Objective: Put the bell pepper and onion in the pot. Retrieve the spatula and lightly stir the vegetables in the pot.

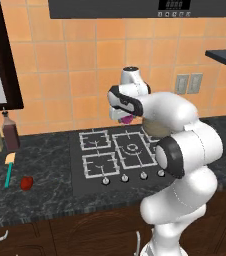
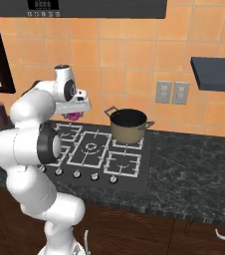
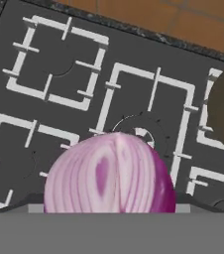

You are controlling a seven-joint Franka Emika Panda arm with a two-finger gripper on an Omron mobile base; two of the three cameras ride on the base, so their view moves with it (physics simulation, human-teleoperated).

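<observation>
Onion sits gripped in your wide-spread end effector, raised above the hob; the pot waits to its right, still empty, while bell pepper and spatula lie far left on the worktop

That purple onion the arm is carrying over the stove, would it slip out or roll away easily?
The onion looks rounded and glossy, so it could probably slip between the narrow fingers of the gripper. Set on the flat stove, it would likely stay put on a cut face. It looks firm rather than squashy, and probably light for the arm.
</observation>
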